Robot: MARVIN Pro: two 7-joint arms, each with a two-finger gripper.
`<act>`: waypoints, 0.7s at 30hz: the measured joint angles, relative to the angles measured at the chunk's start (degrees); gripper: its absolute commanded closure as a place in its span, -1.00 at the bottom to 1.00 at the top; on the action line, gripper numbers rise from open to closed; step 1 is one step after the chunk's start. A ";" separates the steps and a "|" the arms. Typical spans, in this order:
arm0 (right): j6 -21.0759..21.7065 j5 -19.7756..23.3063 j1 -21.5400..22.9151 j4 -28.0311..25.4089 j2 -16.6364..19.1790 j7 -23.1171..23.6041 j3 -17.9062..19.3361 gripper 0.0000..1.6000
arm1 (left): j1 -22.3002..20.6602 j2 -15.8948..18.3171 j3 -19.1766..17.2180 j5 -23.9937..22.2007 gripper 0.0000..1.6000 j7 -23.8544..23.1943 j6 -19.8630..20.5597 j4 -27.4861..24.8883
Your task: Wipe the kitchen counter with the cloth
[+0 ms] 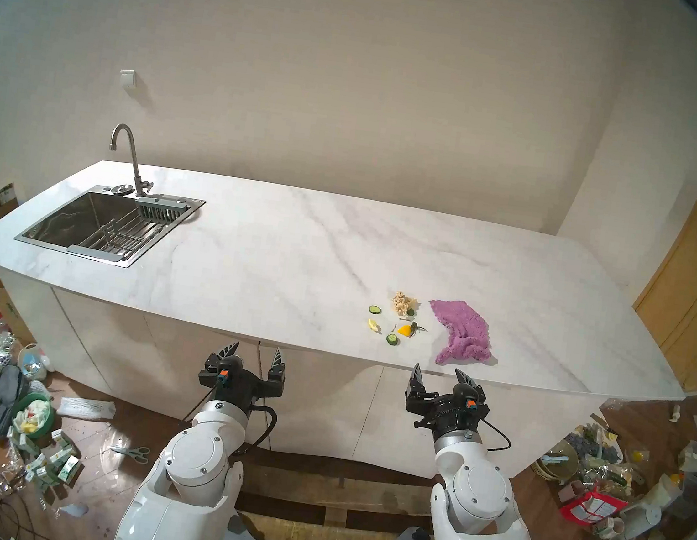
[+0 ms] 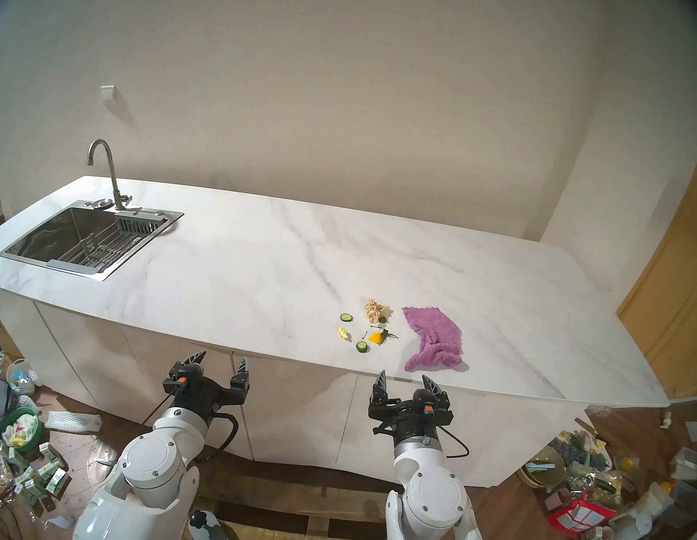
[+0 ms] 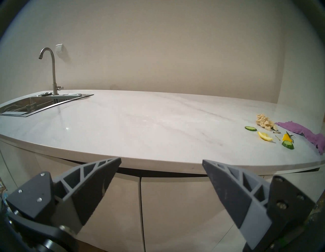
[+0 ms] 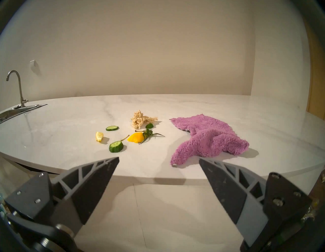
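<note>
The white marble-look kitchen counter (image 1: 278, 254) spans the view, also in the right head view (image 2: 251, 260). The purple fluffy cloth (image 1: 461, 331) lies crumpled near the front right edge; it shows too in the right head view (image 2: 437, 337), the left wrist view (image 3: 299, 130) and the right wrist view (image 4: 209, 139). My right gripper (image 1: 439, 372) is open and empty, just before the counter's front edge, below the cloth. My left gripper (image 1: 256, 351) is open and empty in front of the cabinet, left of the scraps.
Food scraps (image 1: 398, 317) lie left of the cloth: cucumber slices (image 4: 112, 128), a lemon wedge (image 4: 99, 136), a yellow pepper piece (image 4: 136, 137) and beige strips (image 4: 140, 118). A steel sink (image 1: 103, 224) with a faucet (image 1: 126, 157) sits at the far left. Clutter covers the floor on both sides.
</note>
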 measured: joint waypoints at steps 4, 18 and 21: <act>0.45 -0.24 0.00 -0.04 0.07 -0.17 -0.05 -1.00 | 0.00 0.01 0.00 0.00 -1.00 0.01 0.00 0.01; 4.56 0.31 2.35 -0.95 -0.42 -2.74 -0.70 -1.00 | 0.00 0.02 0.01 0.00 -1.00 0.07 0.00 0.08; 4.56 0.37 3.01 -0.87 -0.46 -2.97 -0.99 -1.00 | 0.00 0.02 0.01 0.00 -1.00 0.08 0.00 0.09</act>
